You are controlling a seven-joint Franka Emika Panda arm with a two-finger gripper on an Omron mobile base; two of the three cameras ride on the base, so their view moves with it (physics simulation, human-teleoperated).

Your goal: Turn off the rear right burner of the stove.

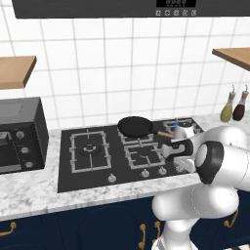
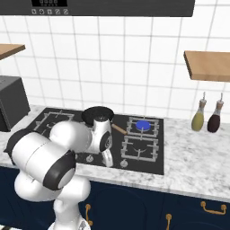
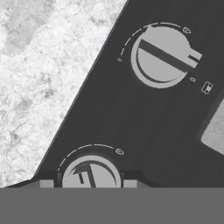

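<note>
Rear right burner (image 2: 143, 125) sits at the back right of the stove (image 2: 148, 166), lit: a blue flame disc shows under its small square grate. The pan (image 2: 97, 114) stands on the grate just to its left, handle pointing toward the burner, and two bottles (image 2: 206, 117) stand on the counter (image 2: 197, 179) well to the right.

Gripper (image 2: 107, 159) is low over the front knob row, pointing down. I cannot tell if the jaws are apart or together; the fingers are hidden behind the wrist in the base views and barely clear the bottom edge of the hand view.

Hand view: two knobs on black glass. Near knob (image 3: 91, 174) at 6 o'clock, between the finger tips; its grip bar runs roughly 12 to 6. Far knob (image 3: 162, 54) at 1 o'clock, bar skewed from about 10 to 4 with an end tab. Counter fills 9 to 11 o'clock.

Judgement, step in hand: final approach to a knob before gripping and turning.
- Confirm which knob serves the rear right burner; the printed icons are too small to read. The near knob may be the turned one.
- Centre the jaws across the bar, not along it.
- Descend straight, close firmly, and rotate about the knob axis until the flame is gone.
- Risk: slipping off the thin bar, or turning the neighbouring knob.
</note>
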